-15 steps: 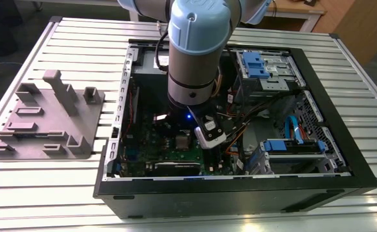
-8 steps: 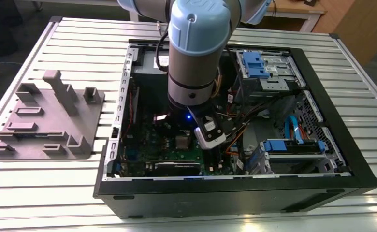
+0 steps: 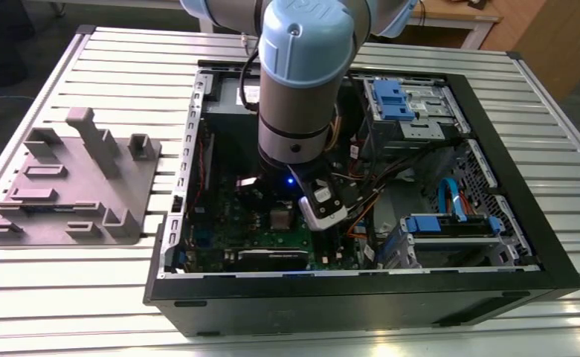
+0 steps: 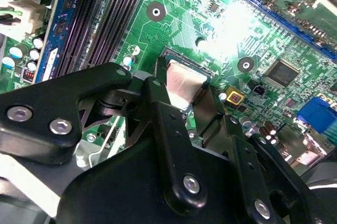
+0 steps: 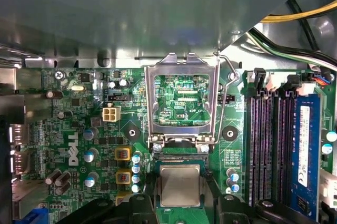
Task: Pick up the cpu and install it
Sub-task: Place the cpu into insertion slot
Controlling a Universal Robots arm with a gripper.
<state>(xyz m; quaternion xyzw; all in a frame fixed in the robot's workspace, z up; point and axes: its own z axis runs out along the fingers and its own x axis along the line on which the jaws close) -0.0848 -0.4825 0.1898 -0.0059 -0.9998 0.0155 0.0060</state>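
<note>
Reaching down into the open case (image 3: pixel 364 286), the arm (image 3: pixel 300 89) has its hand (image 4: pixel 185 109) low over the motherboard (image 5: pixel 89 134). The cpu (image 5: pixel 180 185) sits right between the black fingers (image 4: pixel 163 124), a small flat square with a pale silvery-grey metal top that has a dull brushed sheen and softly rounded corners. In the second wrist view the cpu (image 4: pixel 183 84) catches bright light along its far edge, and the fingers stand close on either side of it; whether they actually press its edges cannot be told. In the first wrist view it lies level inside the dark frame of the socket (image 5: pixel 180 156), its edges parallel to the frame. Just beyond the hand, the metal retention bracket (image 5: pixel 182 103) stands swung open, green board showing through its window, with the thin wire lever (image 5: pixel 231 68) beside it. To one side of the hand run the dark memory slots (image 5: pixel 266 145), one of them holding a blue module (image 5: pixel 305 145). In the exterior view a blue light glows at the wrist, and well apart from the hand, outside the case on the slatted surface (image 3: pixel 121 59), rests a grey fixture (image 3: pixel 76 182).
</note>
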